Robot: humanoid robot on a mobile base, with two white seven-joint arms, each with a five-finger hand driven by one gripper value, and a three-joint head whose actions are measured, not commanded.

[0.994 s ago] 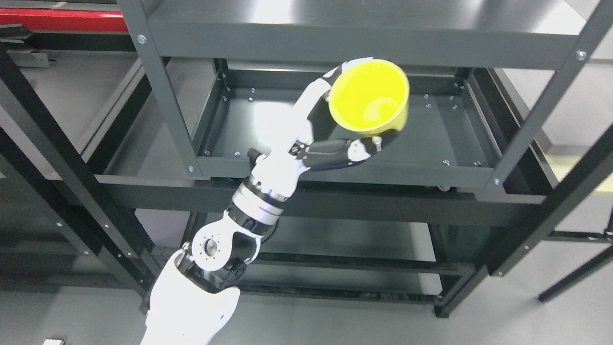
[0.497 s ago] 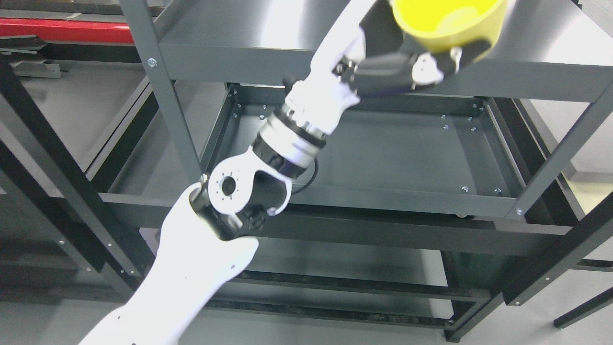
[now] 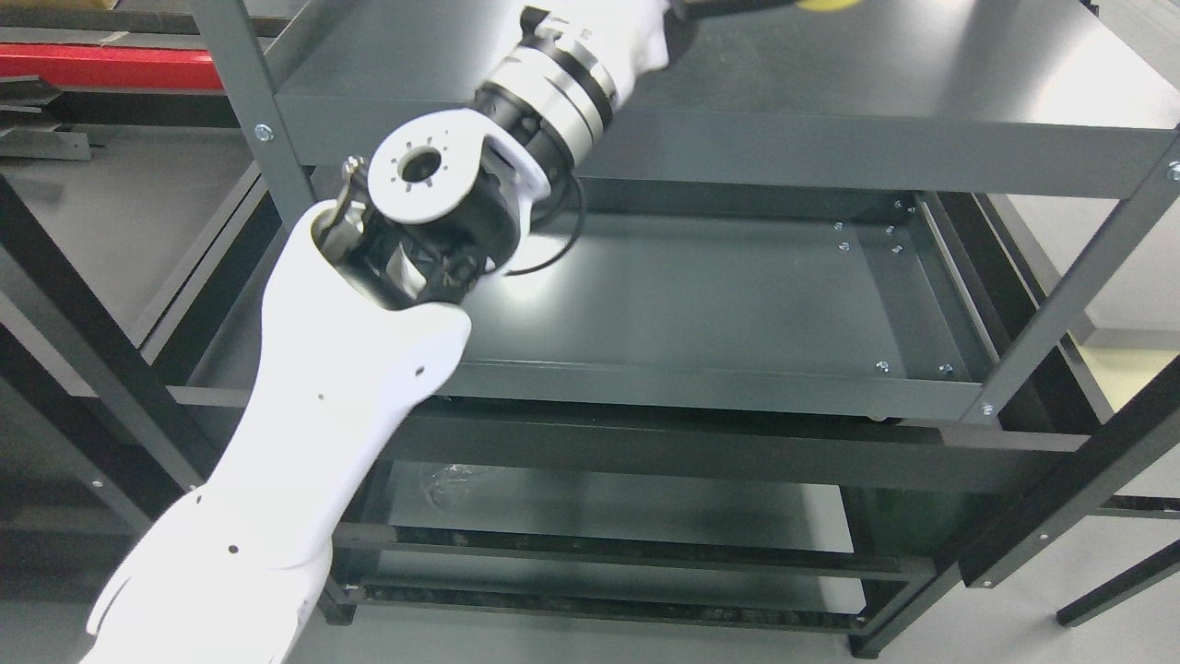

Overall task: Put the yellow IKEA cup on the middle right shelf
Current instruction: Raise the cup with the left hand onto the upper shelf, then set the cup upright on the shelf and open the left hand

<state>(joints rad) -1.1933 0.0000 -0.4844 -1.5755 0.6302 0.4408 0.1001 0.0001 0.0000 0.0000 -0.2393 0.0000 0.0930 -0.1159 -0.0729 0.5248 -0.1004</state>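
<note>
Only a thin sliver of the yellow plastic cup (image 3: 823,4) shows, at the very top edge of the head view toward one o'clock from the picture's middle; the rest of it is cut off above the frame, so whether it stands upright, tilts or touches anything cannot be told. It lies above the flat dark-grey metal shelf board (image 3: 922,83) that fills the upper part of the view, which suggests it is being carried over that level for setting down, though contact with the board is not visible. The left hand is itself out of the frame: just a dark scrap to the left of the cup's sliver can be seen, too little to say whether the fingers are clamped on the cup, so that cannot be told. What does show is the white-shelled left arm (image 3: 304,433), entering from seven o'clock and reaching steeply toward twelve, its silver-ringed wrist section (image 3: 553,78) crossing the front lip of that upper board; the steep reach looks chosen to clear the lip. Below, a recessed dark-grey tray-like shelf (image 3: 737,304) lies bare at centre, and a lower shelf (image 3: 645,507) sits at six o'clock, partly masked by the crossbar. A red beam (image 3: 111,65) runs at ten o'clock. The right arm is nowhere in view.
</note>
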